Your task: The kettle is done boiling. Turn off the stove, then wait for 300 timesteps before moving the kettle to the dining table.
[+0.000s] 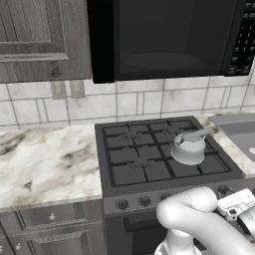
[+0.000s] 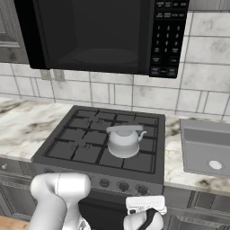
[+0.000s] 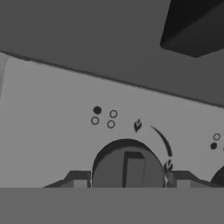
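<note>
A: From the left base view, where was the kettle [image 1: 189, 148]?
B: On the right front grate of the stove [image 1: 164, 154], a squat silver dome; whether anything was in it couldn't be seen. Veined marble worktop [image 1: 45, 162] lay beside.

A: Right base view?
B: Kettle [image 2: 123, 140] on cast-iron grates, black microwave [image 2: 101, 33] above, grey sink [image 2: 206, 150] to the right.

A: Hand view?
B: The jaws [image 3: 131, 181] straddled a round grey knob [image 3: 127, 168], fingertips [image 3: 78, 180] at its sides; gripping or just beside, perhaps, I couldn't tell.

White robot arm, rendered smooth

The arm [image 1: 199, 219] has glossy rounded white links, a dark joint, and a boxy white hand [image 2: 144, 204] with grey trim.
</note>
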Robot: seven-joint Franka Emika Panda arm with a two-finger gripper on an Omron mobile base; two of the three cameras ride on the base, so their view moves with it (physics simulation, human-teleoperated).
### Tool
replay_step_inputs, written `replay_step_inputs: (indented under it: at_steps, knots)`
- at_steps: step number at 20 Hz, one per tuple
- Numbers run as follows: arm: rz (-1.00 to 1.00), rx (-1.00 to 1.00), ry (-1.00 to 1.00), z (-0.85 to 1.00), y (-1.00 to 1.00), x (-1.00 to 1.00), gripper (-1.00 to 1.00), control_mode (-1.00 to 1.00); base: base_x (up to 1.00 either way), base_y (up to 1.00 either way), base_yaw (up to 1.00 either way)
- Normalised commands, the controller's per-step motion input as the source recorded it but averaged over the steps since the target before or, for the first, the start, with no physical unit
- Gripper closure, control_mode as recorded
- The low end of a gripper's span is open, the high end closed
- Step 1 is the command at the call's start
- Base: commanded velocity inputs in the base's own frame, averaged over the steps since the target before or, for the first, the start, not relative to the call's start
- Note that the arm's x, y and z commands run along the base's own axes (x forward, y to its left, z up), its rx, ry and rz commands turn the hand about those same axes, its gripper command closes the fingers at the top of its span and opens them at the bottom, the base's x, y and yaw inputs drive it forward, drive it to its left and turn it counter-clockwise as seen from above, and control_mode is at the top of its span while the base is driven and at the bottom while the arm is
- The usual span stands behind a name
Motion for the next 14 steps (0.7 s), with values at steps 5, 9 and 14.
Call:
replay_step_inputs:
  at_steps: [5,9,14]
  knots:
    - [0.00,0.29,0.06,0.01,-0.08,-0.04,1.00,-1.00,0.00,0.00,0.00]
    - [-0.01,0.29,0.08,0.01,-0.08,-0.03,1.00,-1.00,0.00,0.00,0.00]
    - [-0.02,0.25,0.10,0.00,-0.02,-0.01,1.00,-1.00,0.00,0.00,0.00]
